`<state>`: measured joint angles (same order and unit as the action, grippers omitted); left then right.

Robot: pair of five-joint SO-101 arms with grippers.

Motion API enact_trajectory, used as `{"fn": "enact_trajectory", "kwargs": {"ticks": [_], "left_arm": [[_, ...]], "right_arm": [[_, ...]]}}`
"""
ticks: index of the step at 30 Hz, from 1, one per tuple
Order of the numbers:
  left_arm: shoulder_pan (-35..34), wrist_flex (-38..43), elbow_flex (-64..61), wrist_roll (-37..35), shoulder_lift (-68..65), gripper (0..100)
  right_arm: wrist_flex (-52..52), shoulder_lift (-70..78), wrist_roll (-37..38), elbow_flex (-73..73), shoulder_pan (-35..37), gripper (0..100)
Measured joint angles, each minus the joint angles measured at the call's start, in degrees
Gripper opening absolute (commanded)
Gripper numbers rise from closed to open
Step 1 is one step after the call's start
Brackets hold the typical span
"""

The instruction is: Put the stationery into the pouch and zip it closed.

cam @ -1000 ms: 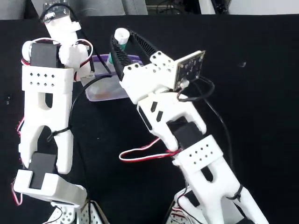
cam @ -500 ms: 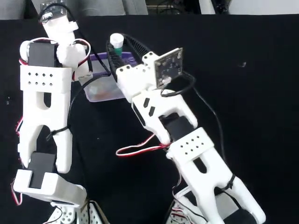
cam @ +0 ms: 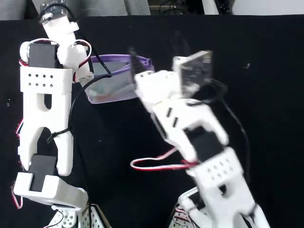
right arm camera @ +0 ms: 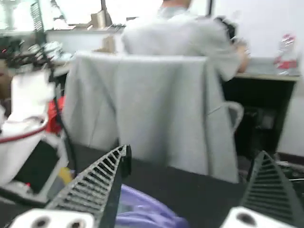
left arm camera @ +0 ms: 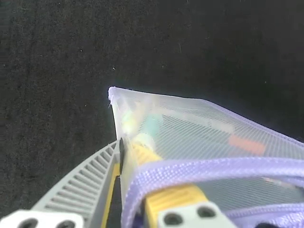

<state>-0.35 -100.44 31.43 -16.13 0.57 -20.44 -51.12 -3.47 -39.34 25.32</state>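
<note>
While the left gripper [left arm camera: 124,156] pinches one corner of the pouch [left arm camera: 204,137], with the mesh wall and purple zip band [cam: 114,59] clamped between its pads, the pouch hangs lifted off the black table [cam: 266,71] at the far left. Stationery [left arm camera: 149,126] lies inside it, showing through the mesh, along with an orange piece [left arm camera: 246,145]. The right gripper [right arm camera: 194,153] has drawn back to the pouch's right end, jaws spread wide and empty.

Loading looks finished, so zipping is likely the step in hand. To do it well, the left arm should hold the corner firm and the band taut, while the right closes on the slider and draws it straight along the band. Where the slider sits cannot be made out.

The mouth gapes, so slack fabric could jam the zip. The right arm's red cable loop [cam: 156,164] hangs near the pouch, and the two arms stand close together.
</note>
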Motion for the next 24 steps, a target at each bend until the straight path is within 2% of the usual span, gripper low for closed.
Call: {"fn": "enact_trajectory", "kwargs": {"ticks": [5,9,14,19,24], "left_arm": [[0.00,0.00,0.00,0.00,0.00,3],[0.00,0.00,0.00,0.00,0.00,3],[0.00,0.00,0.00,0.00,0.00,3],[0.00,0.00,0.00,0.00,0.00,3],[0.00,0.00,0.00,0.00,0.00,3]], "right_arm": [[-10.46,-7.21,-0.09,0.35,-3.25,36.7],[-12.22,-9.05,1.41,-5.98,-3.43,32.0],[-4.13,-9.05,3.69,-18.99,-2.64,23.2],[5.89,-9.05,3.78,-28.84,-0.53,22.7],[8.62,-9.05,3.87,-29.80,-0.26,22.6]]}}
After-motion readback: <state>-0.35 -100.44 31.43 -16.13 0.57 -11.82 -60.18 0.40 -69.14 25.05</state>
